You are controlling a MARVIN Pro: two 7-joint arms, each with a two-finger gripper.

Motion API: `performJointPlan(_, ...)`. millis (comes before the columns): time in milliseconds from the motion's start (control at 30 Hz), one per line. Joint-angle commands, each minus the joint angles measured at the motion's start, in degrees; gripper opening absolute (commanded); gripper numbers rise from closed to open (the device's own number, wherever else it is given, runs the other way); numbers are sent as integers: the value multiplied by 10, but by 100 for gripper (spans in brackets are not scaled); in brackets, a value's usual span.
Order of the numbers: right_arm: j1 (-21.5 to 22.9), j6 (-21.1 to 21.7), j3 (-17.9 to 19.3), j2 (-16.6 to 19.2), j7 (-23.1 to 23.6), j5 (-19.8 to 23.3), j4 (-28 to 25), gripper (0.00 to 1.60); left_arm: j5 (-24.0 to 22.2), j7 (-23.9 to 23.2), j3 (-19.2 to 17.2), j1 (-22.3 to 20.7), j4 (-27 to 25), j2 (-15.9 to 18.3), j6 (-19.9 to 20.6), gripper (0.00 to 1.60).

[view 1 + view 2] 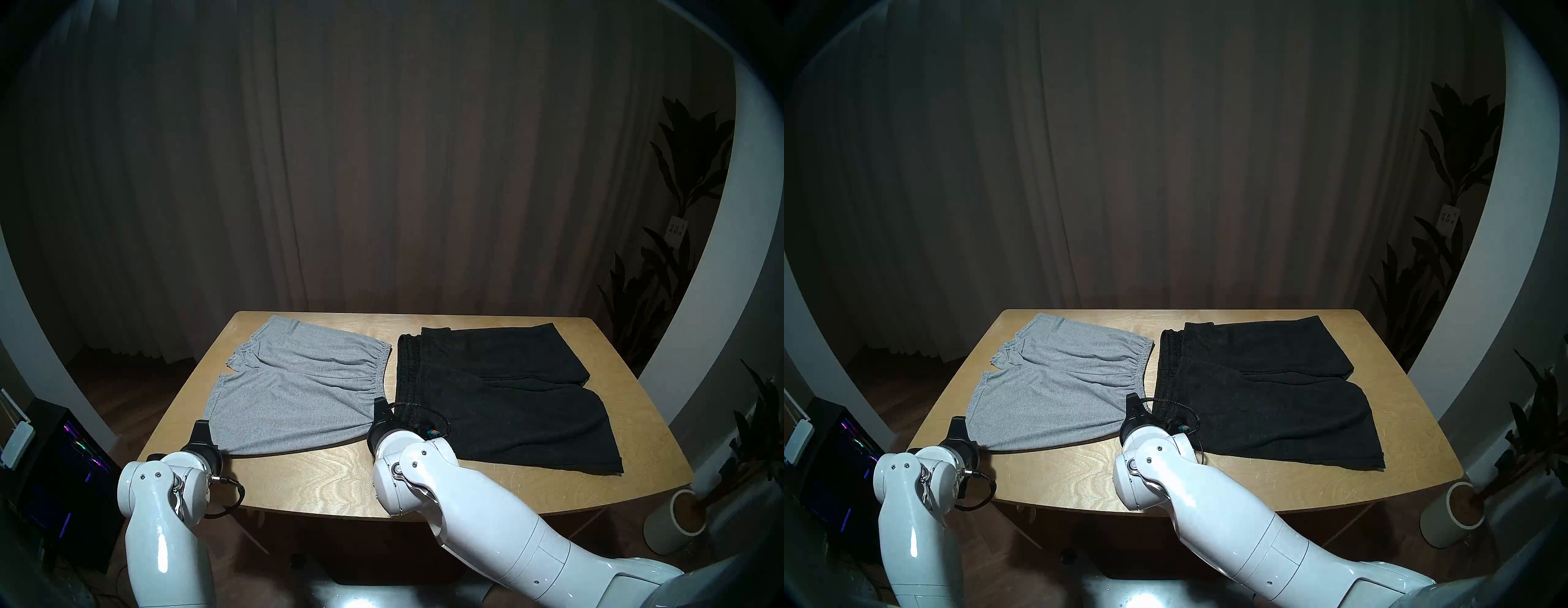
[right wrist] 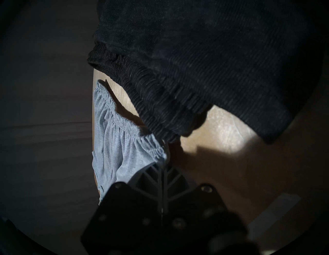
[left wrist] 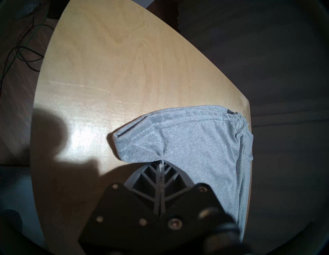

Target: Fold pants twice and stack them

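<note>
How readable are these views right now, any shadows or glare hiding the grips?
Head views: dim room, table lit. Left wrist: glare patch, arm shadow, left gripper pinching grey shorts clearly. Right wrist: dark, black shorts nearly featureless, right gripper on grey waistband.

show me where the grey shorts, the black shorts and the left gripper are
grey shorts (image 1: 305, 382): head left view, middle of fabric.
black shorts (image 1: 509, 403): head left view, near leg.
left gripper (image 3: 161, 163): left wrist view, fingertips.

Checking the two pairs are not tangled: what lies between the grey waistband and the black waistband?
Only a narrow strip of bare table separates the grey shorts from the black shorts, seen in both head views.
</note>
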Motion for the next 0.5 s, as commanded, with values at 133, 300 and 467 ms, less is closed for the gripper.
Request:
performJointPlan(133,-2,43,5,40,-33,29,-84,0,-3,-8,-6,32,-41,-15,-1,0)
performJointPlan(300,-5,59,10,57,-59,47,-111,0,-8,-14,-10,43,-52,-20,1,0)
performJointPlan(467,1,72,21,67,-90,70,-129,0,-13,-17,-12,50,-58,-23,3,0)
